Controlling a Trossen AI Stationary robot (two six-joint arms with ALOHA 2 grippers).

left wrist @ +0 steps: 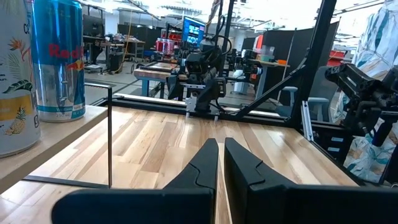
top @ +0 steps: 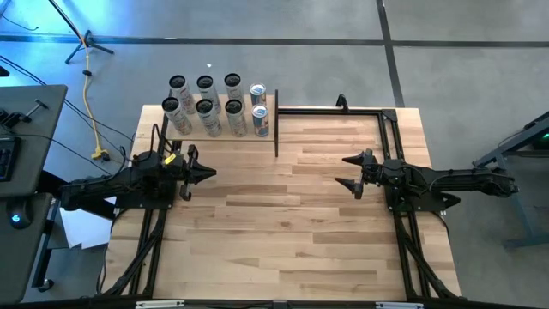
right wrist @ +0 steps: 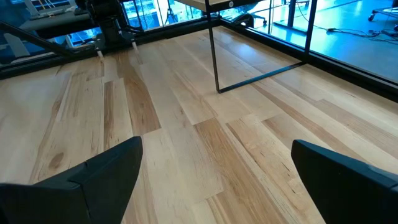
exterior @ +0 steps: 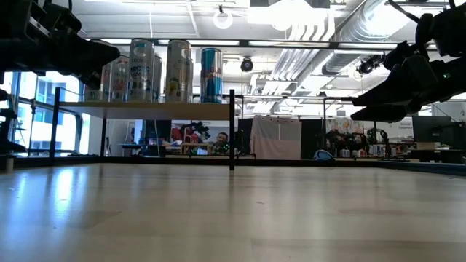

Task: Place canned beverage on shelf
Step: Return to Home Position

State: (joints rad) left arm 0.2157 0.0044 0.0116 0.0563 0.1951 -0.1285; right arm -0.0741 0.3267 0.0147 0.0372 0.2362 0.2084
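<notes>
The shelf [top: 225, 135], a pale board on thin black posts, stands at the table's far left. Several canned beverages [top: 219, 99] stand upright on it on their bases, a blue one [exterior: 211, 75] at its right end. In the left wrist view the blue can [left wrist: 57, 59] and a white can [left wrist: 12, 74] show on the board [left wrist: 56, 134]. My left gripper [top: 206, 174] hovers shut at the table's left, near the shelf, holding nothing. My right gripper [top: 347, 172] hovers open at the right, with only bare tabletop between its fingers [right wrist: 216, 143].
A bare black metal frame [top: 343, 109] runs along the far edge to the right of the shelf. The shelf's black corner post [top: 276, 129] stands between the two. Plank tabletop [top: 283, 223] spreads between and in front of both arms.
</notes>
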